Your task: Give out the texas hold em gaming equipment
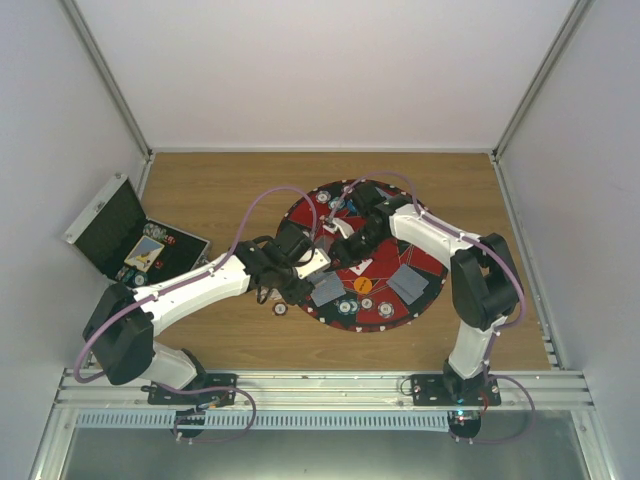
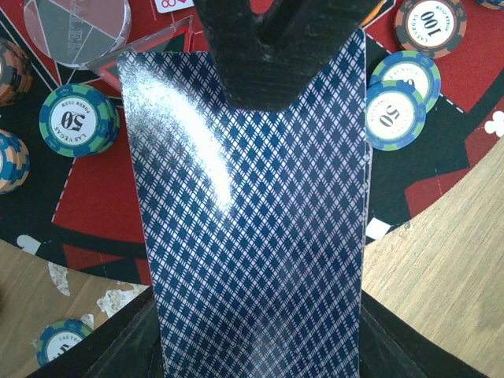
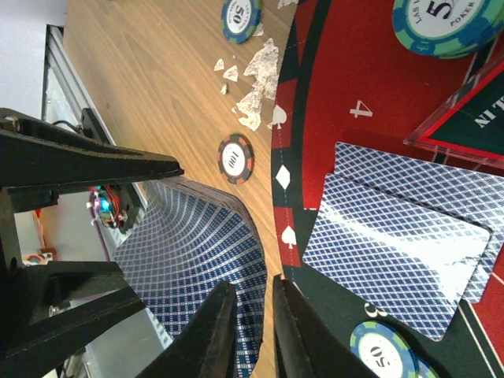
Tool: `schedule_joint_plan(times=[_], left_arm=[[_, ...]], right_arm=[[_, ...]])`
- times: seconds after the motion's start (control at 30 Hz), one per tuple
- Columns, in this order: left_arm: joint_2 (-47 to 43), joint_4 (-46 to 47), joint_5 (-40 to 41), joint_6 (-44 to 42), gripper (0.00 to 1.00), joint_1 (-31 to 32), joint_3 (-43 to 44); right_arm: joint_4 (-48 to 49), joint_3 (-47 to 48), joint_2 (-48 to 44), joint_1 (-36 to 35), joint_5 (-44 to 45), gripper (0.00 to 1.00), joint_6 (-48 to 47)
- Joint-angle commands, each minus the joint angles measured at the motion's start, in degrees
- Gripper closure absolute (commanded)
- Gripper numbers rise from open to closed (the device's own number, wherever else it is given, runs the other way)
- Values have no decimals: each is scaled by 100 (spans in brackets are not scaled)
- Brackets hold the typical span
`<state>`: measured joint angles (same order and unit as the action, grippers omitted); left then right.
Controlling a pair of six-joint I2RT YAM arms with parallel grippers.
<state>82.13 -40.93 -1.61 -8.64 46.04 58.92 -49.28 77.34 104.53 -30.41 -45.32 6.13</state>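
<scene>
Blue-backed cards [image 2: 252,236] were bent, clamped in left gripper [image 1: 310,265], over left edge of round mat [image 1: 425,262]. Right gripper [image 3: 266,331] had fingers nearly together beside them; could not tell if pinching one. Several flat cards [image 3: 394,252] lay on mat.

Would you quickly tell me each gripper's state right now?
Left gripper: part open, holding the playing cards.
Right gripper: fingers close together by the cards; grip cannot be told.
</scene>
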Motion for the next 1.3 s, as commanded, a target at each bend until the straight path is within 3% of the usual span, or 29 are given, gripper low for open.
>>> schedule_joint_plan(times=[0.0, 0.23, 0.4, 0.73, 1.0, 1.27], left_arm=[[-162, 260, 60, -43, 46, 54, -3], [-180, 256, 67, -43, 46, 54, -29], [-195, 253, 78, -39, 46, 54, -38], [-208, 282, 70, -40, 46, 54, -64], [-235, 296, 7, -37, 46, 54, -147], [-214, 349, -55, -41, 46, 54, -167]], right_arm=[[-28, -71, -97, 35, -370, 83, 12], [-17, -123, -178, 36, -365, 99, 65], [4, -114, -398, 239, 52, 100, 476], [-612, -311, -1301, 1408, 2248, 100, 1535], [-1795, -70, -1362, 1075, 4903, 99, 3235], [-1802, 242, -892, 645, 5460, 99, 4035]])
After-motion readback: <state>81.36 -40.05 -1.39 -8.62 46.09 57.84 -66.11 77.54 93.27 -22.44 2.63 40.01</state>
